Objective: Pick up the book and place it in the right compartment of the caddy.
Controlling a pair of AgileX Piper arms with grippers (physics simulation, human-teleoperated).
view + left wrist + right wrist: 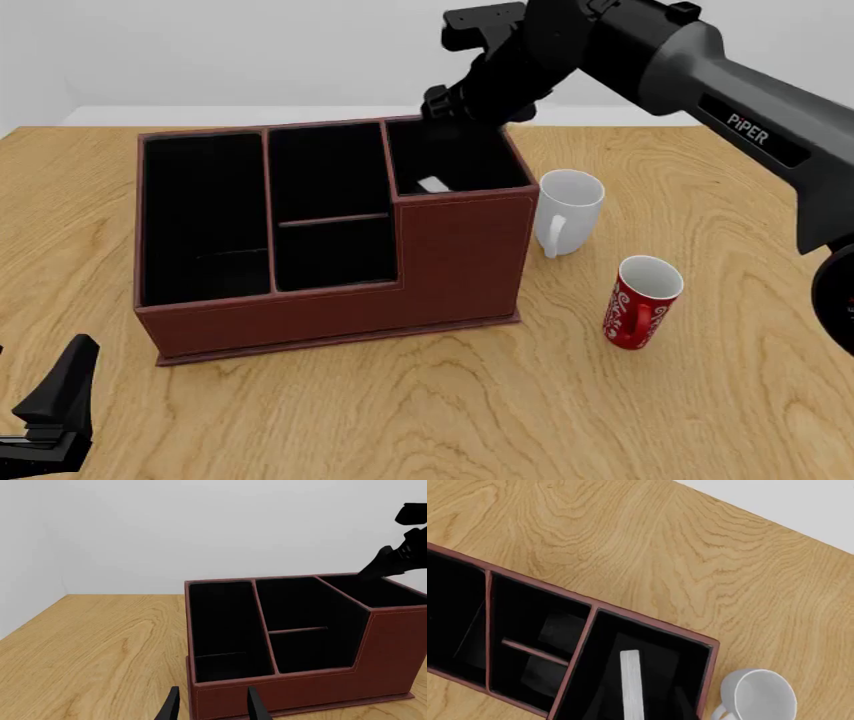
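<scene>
The book stands on edge inside the right compartment of the caddy, its white page edges facing up; in the front view only a pale sliver shows there. The right gripper hangs above that compartment's back rim, clear of the book; whether its fingers are parted cannot be told. The left gripper sits low near the caddy's front left corner, its 2 fingers apart and holding nothing.
</scene>
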